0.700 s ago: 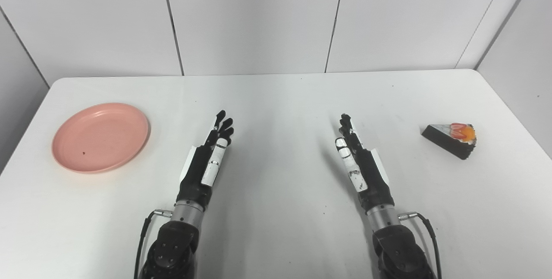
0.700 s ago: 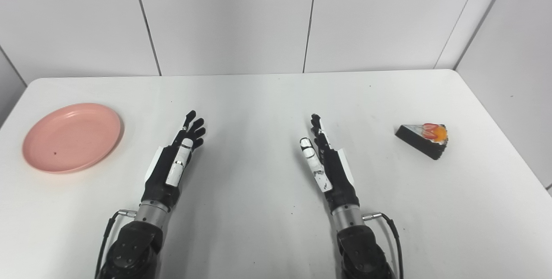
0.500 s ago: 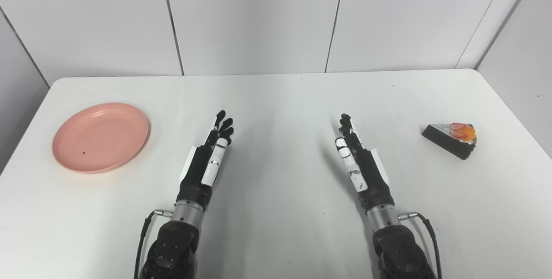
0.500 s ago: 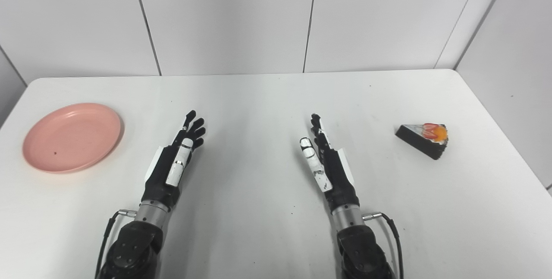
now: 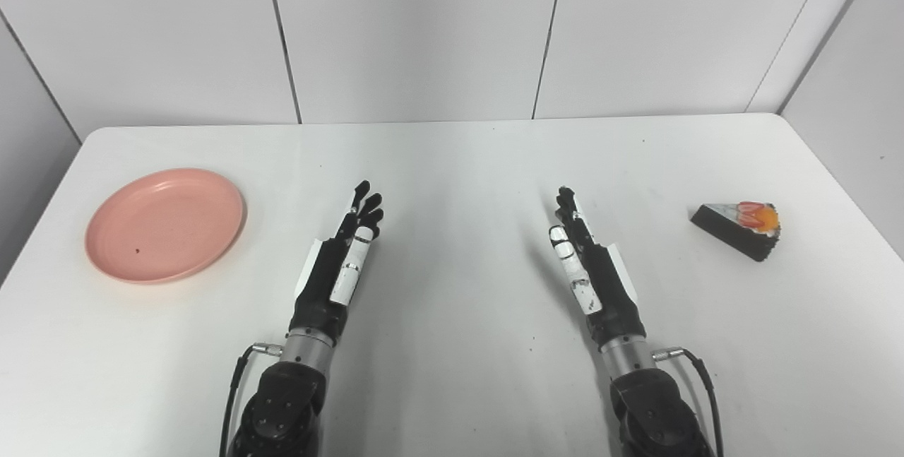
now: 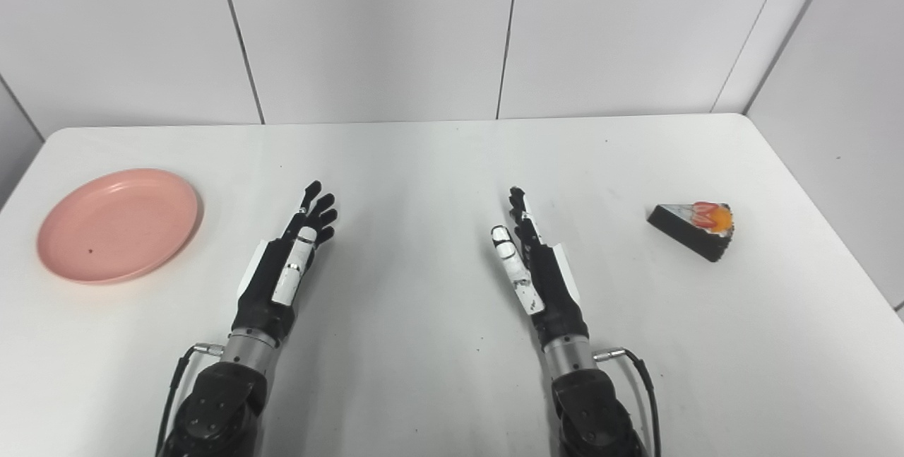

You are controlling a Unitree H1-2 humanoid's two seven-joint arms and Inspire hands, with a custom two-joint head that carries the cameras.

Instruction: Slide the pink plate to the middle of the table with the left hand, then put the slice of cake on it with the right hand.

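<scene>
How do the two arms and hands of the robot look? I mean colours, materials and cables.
Both are alike. The left hand and the right hand are black with black fingers; each has a white thumb and a white plate on its outer edge. Behind each hand sits a silver metal wrist ring, then a rounded black forearm. A thin black cable with a metal plug loops from each wrist.

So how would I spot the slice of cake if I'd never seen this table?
Start at the white table and look to its right side, beyond the right hand. The slice of cake lies there alone: a dark wedge topped with red and orange.
</scene>
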